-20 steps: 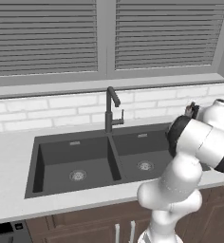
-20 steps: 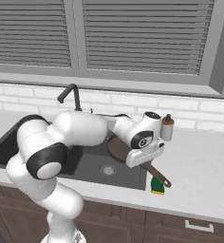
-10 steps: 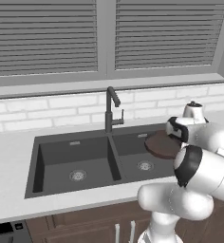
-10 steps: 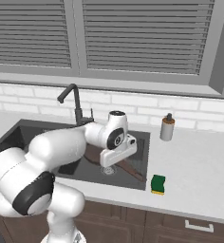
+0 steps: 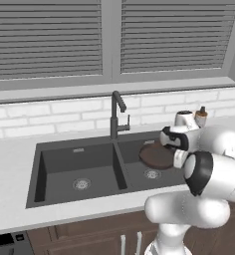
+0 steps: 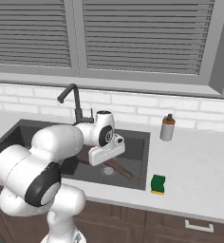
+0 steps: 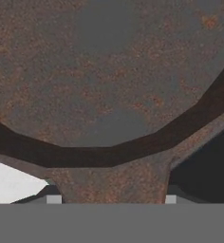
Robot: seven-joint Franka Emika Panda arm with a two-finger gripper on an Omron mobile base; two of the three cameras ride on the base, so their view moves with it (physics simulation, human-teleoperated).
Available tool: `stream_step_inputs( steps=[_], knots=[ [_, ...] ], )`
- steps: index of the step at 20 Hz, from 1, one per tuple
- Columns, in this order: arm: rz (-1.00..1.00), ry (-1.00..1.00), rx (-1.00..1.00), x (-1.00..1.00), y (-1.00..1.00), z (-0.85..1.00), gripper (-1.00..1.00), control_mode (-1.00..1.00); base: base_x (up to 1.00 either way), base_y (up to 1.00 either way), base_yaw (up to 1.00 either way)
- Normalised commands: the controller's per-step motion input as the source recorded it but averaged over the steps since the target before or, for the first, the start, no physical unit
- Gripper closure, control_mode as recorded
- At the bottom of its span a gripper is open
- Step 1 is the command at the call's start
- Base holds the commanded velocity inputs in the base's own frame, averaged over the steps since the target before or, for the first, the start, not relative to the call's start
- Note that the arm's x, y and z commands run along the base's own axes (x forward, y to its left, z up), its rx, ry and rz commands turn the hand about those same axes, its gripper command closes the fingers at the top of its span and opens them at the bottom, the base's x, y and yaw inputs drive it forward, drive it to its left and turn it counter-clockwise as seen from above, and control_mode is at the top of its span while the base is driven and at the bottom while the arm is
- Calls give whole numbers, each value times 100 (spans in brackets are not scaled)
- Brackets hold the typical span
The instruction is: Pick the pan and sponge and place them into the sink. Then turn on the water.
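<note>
You've got the pan by its handle, jaws closed around it, and it hangs level over the right basin of the sink, above the drain. The sponge sits on the surface just beside the sink's right rim, well apart from the gripper.

Both base views look forward and down from behind the arm, one from its left, one from its right, sharing the sink, faucet and window. The hand view sits very close over the pan, facing its rusty inside.
</note>
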Motion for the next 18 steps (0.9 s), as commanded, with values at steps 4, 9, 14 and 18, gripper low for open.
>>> stream_step_inputs(
  steps=[4,9,14,18],
  knots=[
    [1,6,3,39,25,-20,100,-100,0,0,0],
    [4,1,2,27,14,-34,100,-100,0,0,0],
    [6,0,6,10,1,-46,100,-100,0,0,0],
    [6,-1,9,8,0,-43,100,-100,0,0,0]
  ],
)
